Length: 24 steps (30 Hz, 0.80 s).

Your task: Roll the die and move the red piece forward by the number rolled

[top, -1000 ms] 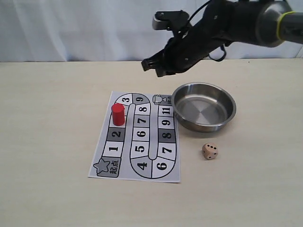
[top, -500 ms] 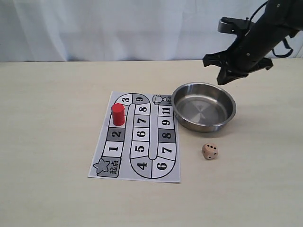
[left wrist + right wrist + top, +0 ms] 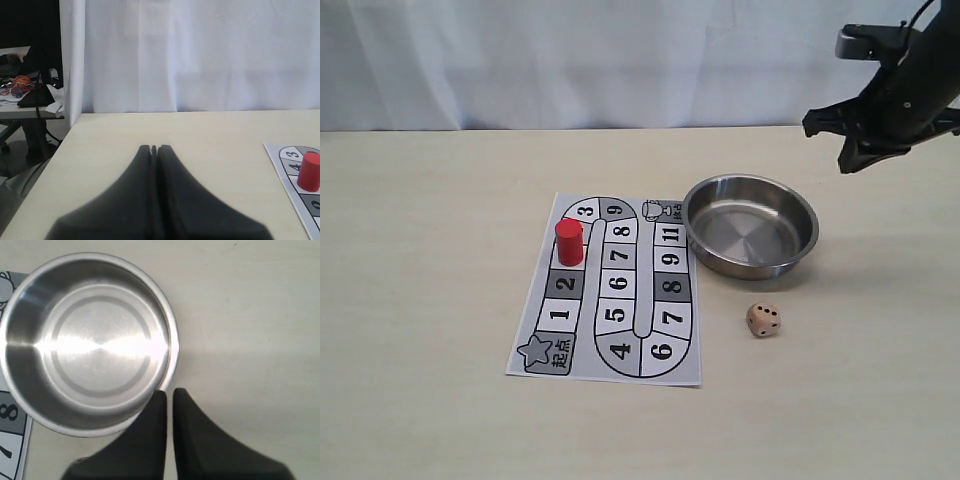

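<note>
The red piece (image 3: 569,241) stands upright on the left column of the printed board (image 3: 620,340), just beyond the square marked 2. It also shows in the left wrist view as the red piece (image 3: 309,172). The die (image 3: 763,320) lies on the table to the right of the board, in front of the steel bowl (image 3: 750,268). My right gripper (image 3: 847,160) hangs in the air beyond the bowl's right side, its jaws shut on nothing (image 3: 169,391). My left gripper (image 3: 154,147) is shut and empty over bare table, and it is out of the exterior view.
The empty steel bowl (image 3: 170,340) sits against the board's far right corner. A white curtain (image 3: 570,60) hangs behind the table. The table's left edge (image 3: 55,150) shows in the left wrist view, with clutter beyond it.
My right arm has swung from above the board's far end to the right, past the bowl. The red piece and the die have stayed in place.
</note>
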{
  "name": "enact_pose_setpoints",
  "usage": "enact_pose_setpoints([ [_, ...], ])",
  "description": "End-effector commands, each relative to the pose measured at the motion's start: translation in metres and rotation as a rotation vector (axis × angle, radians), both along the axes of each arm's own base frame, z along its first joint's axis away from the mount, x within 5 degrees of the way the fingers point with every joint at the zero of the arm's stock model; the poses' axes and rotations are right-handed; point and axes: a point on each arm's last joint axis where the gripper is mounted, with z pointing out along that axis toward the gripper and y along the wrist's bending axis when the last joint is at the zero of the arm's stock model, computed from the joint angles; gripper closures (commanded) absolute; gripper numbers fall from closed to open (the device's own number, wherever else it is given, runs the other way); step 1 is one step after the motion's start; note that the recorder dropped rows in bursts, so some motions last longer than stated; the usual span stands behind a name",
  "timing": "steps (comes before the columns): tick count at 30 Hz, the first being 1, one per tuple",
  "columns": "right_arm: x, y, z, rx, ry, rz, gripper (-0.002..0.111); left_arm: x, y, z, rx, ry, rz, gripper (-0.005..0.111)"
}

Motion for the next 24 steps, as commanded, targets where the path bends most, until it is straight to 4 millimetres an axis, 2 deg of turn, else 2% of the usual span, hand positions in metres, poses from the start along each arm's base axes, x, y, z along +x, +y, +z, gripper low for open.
enact_pose_setpoints([
  [1,-0.031,-0.006,0.029,-0.022,-0.102,-0.011,0.104,0.0,0.0,0.003,-0.003,-0.02,-0.001,0.107],
  [6,-0.08,-0.01,0.065,-0.055,-0.247,-0.005,0.104,0.0,0.0,0.003,-0.003,-0.02,-0.001,0.107],
  [13,-0.178,-0.014,0.133,-0.065,-0.544,-0.015,0.104,0.0,0.0,0.003,-0.003,-0.02,-0.001,0.107],
  [17,-0.234,-0.015,0.153,-0.053,-0.689,-0.026,0.104,0.0,0.0,0.003,-0.003,-0.02,-0.001,0.107],
  [18,-0.264,-0.016,0.16,-0.049,-0.766,-0.031,0.104,0.0,0.0,0.003,-0.003,-0.02,-0.001,0.107],
  [19,-0.277,-0.016,0.163,-0.048,-0.795,-0.032,0.104,0.0,0.0,0.003,-0.003,-0.02,-0.001,0.107],
  [20,-0.307,-0.017,0.166,-0.039,-0.869,-0.04,0.104,0.0,0.0,0.003,-0.003,-0.02,-0.001,0.107],
  [21,-0.321,-0.018,0.168,-0.032,-0.908,-0.047,0.104,0.0,0.0,0.003,-0.003,-0.02,-0.001,0.107],
  [22,-0.348,-0.018,0.166,-0.018,-0.976,-0.058,0.104,0.0,0.0,0.003,-0.003,-0.02,-0.001,0.107],
  [24,-0.381,-0.019,0.159,-0.013,-1.064,-0.06,0.104,0.0,0.0,0.003,-0.003,-0.02,-0.001,0.107],
])
